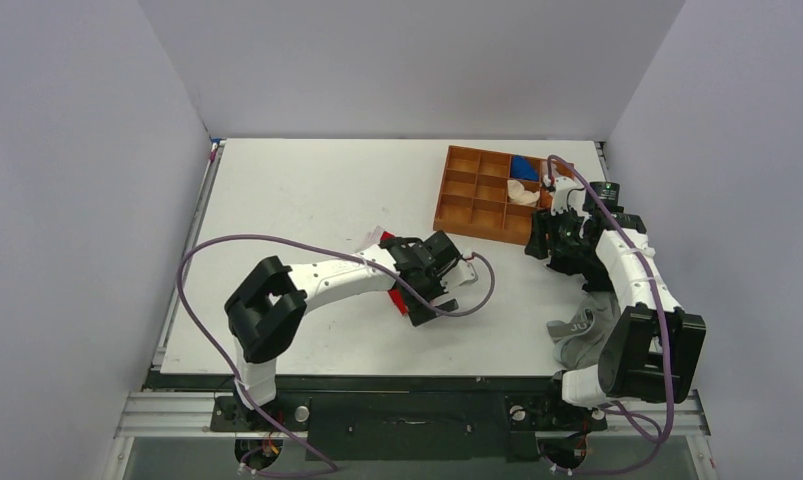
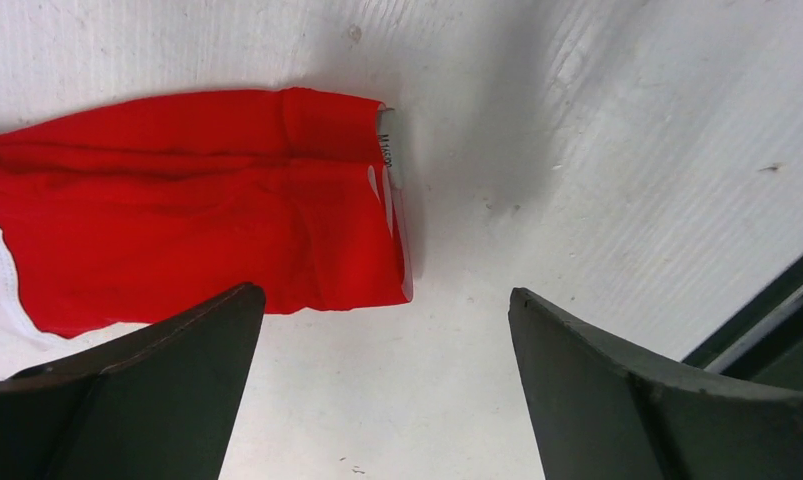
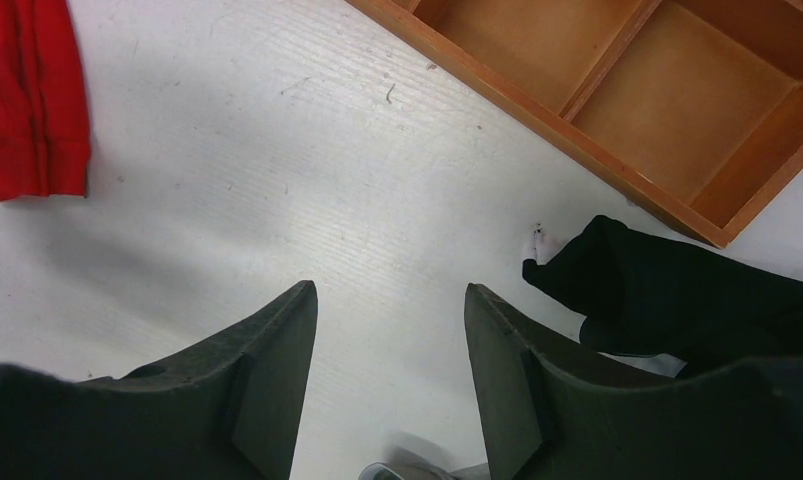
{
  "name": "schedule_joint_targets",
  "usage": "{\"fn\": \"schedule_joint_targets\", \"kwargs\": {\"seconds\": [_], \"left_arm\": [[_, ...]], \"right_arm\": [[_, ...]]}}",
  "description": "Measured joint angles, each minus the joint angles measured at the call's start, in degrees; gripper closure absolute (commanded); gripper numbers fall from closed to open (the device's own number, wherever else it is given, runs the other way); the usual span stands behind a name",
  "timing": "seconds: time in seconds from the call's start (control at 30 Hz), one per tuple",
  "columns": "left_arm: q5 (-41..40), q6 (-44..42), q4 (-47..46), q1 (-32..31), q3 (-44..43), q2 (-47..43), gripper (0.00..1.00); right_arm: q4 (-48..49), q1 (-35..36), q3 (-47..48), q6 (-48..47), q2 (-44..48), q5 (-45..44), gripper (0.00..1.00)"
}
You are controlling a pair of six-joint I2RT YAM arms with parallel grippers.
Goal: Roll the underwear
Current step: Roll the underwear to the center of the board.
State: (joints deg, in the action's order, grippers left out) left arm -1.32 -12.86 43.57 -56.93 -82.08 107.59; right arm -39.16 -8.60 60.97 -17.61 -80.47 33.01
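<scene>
The underwear [image 2: 197, 210] is bright red and lies flat and folded on the white table, its white waistband [image 2: 391, 150] at the left end. In the top view only a red strip of the underwear [image 1: 400, 301] shows beneath the left arm. My left gripper [image 2: 384, 293] hangs open just above the table at the garment's near right corner, with nothing between its fingers; from above the left gripper [image 1: 424, 298] is at mid table. My right gripper [image 3: 389, 287] is open over bare table, holding nothing, and the underwear [image 3: 27, 100] lies off to its left.
A wooden divided tray [image 1: 457, 215] stands at the back right, holding a blue cloth [image 1: 522, 165] and a white cloth [image 1: 522, 192]. A black garment [image 3: 677, 290] lies beside the right gripper, below the tray [image 3: 577, 110]. A grey garment [image 1: 577, 335] sits by the right arm's base.
</scene>
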Motion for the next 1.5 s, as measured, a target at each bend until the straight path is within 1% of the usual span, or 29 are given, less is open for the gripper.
{"fn": "schedule_joint_targets", "kwargs": {"seconds": [0.17, 0.23, 0.33, 0.47, 0.57, 0.67, 0.8, 0.97, 1.23, 1.4, 1.43, 1.47, 1.5], "left_arm": [[-5.5, 0.0, -1.3, -1.9, 1.9, 0.9, 0.16], [-6.8, 0.0, -1.9, -2.4, 2.1, 1.7, 0.20], [-8.3, 0.1, -2.8, -3.0, 2.1, 2.8, 0.23], [-9.7, 0.1, -3.7, -3.4, 2.1, 3.7, 0.27], [-11.0, 0.2, -4.4, -3.7, 2.1, 4.6, 0.33], [-12.1, 0.2, -4.9, -3.7, 2.1, 5.7, 0.36], [-12.6, 0.2, -5.3, -3.7, 2.1, 5.9, 0.40], [-12.9, 0.0, -6.4, -3.7, 2.8, 5.9, 0.47], [-11.5, -1.2, -9.1, -3.5, 5.2, 4.8, 0.65], [-9.7, -2.3, -11.6, -3.0, 7.8, 3.4, 0.86], [-9.5, -2.8, -12.2, -2.8, 8.2, 3.3, 0.89], [-9.3, -3.0, -12.5, -2.6, 8.4, 3.0, 0.94], [-8.9, -3.5, -12.9, -2.4, 8.7, 2.7, 0.96]], "right_arm": [[-0.2, 0.0, 0.0, -0.2, 0.0, 0.0, 0.48], [-0.4, 0.0, 0.0, -0.2, 0.0, 0.0, 0.48], [-0.4, 0.0, 0.0, -0.3, 0.0, 0.0, 0.48], [-0.4, 0.0, 0.0, -0.5, 0.0, 0.0, 0.48], [-0.5, 0.0, 0.0, -0.7, 0.0, 0.0, 0.48], [-0.6, 0.0, 0.0, -0.9, -0.2, 0.0, 0.48], [-0.7, 0.0, 0.0, -1.0, -0.6, 0.0, 0.48], [-0.9, 0.0, 0.0, -1.1, -0.8, 0.0, 0.49], [-0.8, 0.0, 0.0, -1.1, -0.8, 0.0, 0.47], [-0.3, 0.0, -0.2, 0.1, -0.5, 0.3, 0.44], [0.0, 0.0, -0.3, 0.3, -0.2, 0.3, 0.42], [0.5, 0.0, -0.7, 0.9, 0.4, 0.4, 0.39], [1.0, 0.0, -1.2, 1.6, 1.2, 0.4, 0.30]]}}
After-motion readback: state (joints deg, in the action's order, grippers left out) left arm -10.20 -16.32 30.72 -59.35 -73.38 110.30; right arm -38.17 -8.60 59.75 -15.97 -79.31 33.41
